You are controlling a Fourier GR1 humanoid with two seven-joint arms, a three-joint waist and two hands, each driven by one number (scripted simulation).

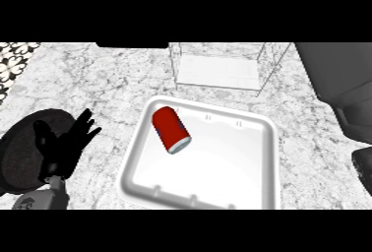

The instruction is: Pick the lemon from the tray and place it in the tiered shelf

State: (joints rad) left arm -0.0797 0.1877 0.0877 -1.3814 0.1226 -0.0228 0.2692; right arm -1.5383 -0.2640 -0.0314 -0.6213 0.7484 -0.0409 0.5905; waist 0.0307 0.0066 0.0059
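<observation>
A white tray (207,187) lies in the middle of the marble counter. The only thing in it is a red can (170,129), on its side in the left half. I see no lemon anywhere. The tiered shelf (220,69) stands just behind the tray, a see-through frame with a pale level. My left hand (64,142) rests open at the left, fingers up, apart from the tray. A black shape (363,170) at the right edge, below a grey bulk (341,83), looks like part of my right hand. It is mostly cut off.
A round black plate (18,157) lies at the left edge, partly under my left hand. Patterned tiles (15,59) show at the top left corner. Bare marble (109,78) runs between the plate, the tray and the shelf.
</observation>
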